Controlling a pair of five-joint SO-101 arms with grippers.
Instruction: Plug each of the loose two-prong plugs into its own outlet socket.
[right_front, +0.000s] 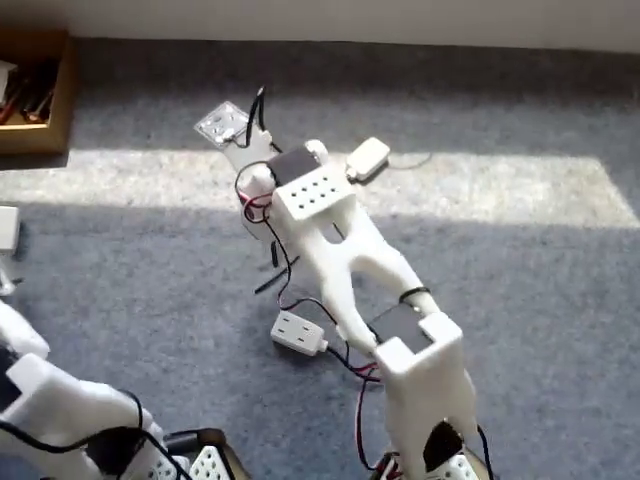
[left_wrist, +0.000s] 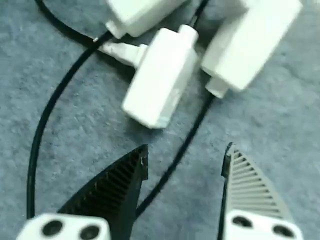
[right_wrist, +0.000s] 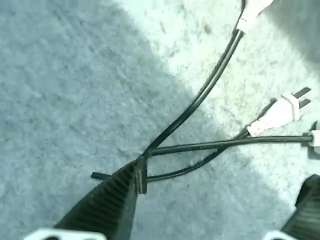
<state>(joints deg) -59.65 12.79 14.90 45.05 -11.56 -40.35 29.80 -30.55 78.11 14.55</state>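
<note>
In the left wrist view my left gripper (left_wrist: 186, 149) is open just above the grey carpet. A white socket block (left_wrist: 159, 82) lies right beyond its fingertips, two more white blocks (left_wrist: 250, 45) sit behind it, and a black cable (left_wrist: 45, 115) runs between the fingers. My right gripper (right_wrist: 225, 177) is also open, over crossing black cables (right_wrist: 200, 100). A loose white two-prong plug (right_wrist: 280, 112) lies beyond it on the sunlit carpet. From above, the right arm (right_front: 340, 250) stretches to the far middle, and the left arm (right_front: 70, 415) is folded at the near left.
A white socket block (right_front: 298, 333) lies on the carpet beside the right arm, and another white block (right_front: 367, 158) sits by its wrist. A wooden box (right_front: 40, 95) stands at the far left. Thin black and red wires (right_front: 275, 255) trail along the arm.
</note>
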